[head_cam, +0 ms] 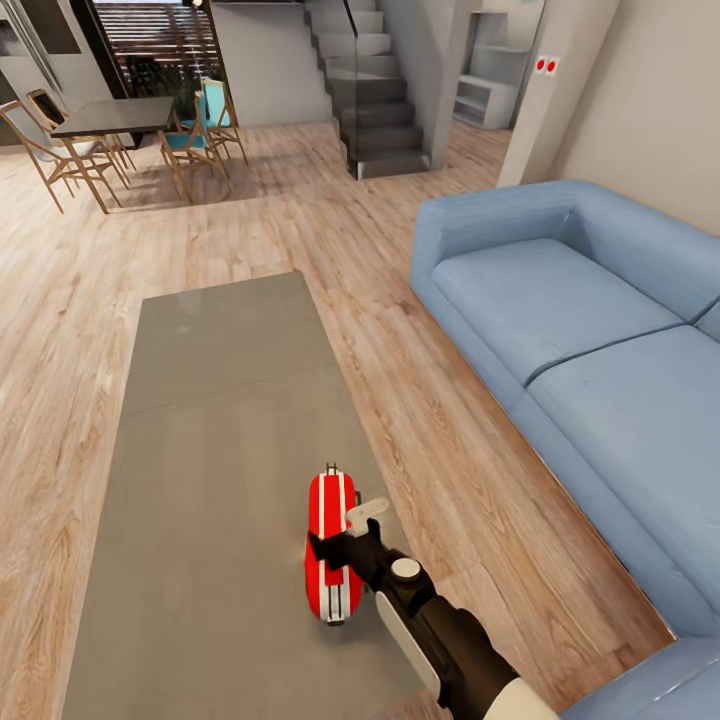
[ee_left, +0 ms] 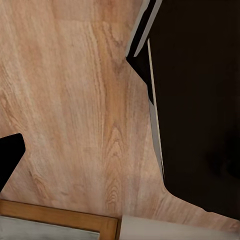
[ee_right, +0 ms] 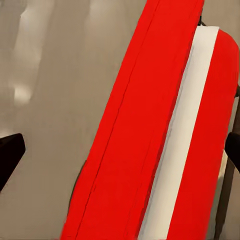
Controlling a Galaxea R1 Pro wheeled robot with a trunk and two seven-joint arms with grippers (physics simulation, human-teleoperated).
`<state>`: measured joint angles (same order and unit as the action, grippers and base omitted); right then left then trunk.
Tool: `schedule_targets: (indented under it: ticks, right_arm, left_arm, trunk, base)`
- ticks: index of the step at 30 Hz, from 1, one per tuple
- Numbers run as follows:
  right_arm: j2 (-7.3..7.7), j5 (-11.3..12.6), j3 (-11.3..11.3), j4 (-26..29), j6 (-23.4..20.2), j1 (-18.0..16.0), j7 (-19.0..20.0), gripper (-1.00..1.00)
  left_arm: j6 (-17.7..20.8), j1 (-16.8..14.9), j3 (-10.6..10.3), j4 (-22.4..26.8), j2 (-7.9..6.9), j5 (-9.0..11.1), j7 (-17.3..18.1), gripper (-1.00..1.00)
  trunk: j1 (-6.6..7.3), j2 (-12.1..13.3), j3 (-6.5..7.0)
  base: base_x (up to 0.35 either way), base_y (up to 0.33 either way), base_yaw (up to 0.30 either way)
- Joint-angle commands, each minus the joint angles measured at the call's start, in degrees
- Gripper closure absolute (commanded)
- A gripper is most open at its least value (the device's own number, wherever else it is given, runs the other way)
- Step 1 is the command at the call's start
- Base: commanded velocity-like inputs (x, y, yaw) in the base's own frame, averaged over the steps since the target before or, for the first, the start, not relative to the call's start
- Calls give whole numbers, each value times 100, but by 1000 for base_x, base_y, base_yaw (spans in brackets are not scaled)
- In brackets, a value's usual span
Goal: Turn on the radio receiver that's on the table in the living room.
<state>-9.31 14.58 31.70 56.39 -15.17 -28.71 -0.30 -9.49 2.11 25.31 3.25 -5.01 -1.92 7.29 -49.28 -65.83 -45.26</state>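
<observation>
Head view: a small bright-red rounded-oblong radio receiver with white stripes (head_cam: 333,545) was recorded standing on edge near the right border of the large low grey-taupe coffee table (head_cam: 220,420), at its near end, in a living room with a light wood plank floor (head_cam: 420,400) and a big light-blue sectional sofa (head_cam: 600,330) to the right. The right gripper (head_cam: 335,545) was seen directly over the radio, one dark finger on the left side and a pale one on the right. In the right wrist view the red shell (ee_right: 150,130) lay between two dark fingertips (ee_right: 10,155) set wide apart, nothing being clasped. The state of the left gripper (ee_left: 10,160) could not be told, one dark tip over floorboards being all that was recorded. The dial was not visible. Risks were judged as follows: the narrow upright body could be toppled or pushed off the close table border by a downward or sideways press; the switch could be missed, its place being hidden; a closing grip could slide the smooth casing sideways.
</observation>
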Motion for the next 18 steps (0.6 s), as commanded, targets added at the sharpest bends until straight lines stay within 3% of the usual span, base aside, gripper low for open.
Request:
schedule_targets:
  ticks: [1,6,13,18]
  right_arm:
    - [0,66,46,1,-1,-1,1,-100]
    - [-1,216,284,9,3,-3,-4,-100]
    - [10,251,331,-40,16,-3,-5,-100]
    - [16,255,336,-88,60,-3,-8,-100]
  left_arm:
    - [0,0,0,0,0,1,0,-100]
    - [0,0,0,0,0,2,0,-100]
    - [0,0,0,0,-5,2,0,-100]
    - [0,0,0,1,-1,2,0,-100]
  trunk:
    - [0,0,0]
    - [0,0,0]
    - [0,0,0]
    - [-110,-201,-90]
  base:
    - [0,0,0]
    - [0,0,0]
    - [0,0,0]
    - [0,0,0]
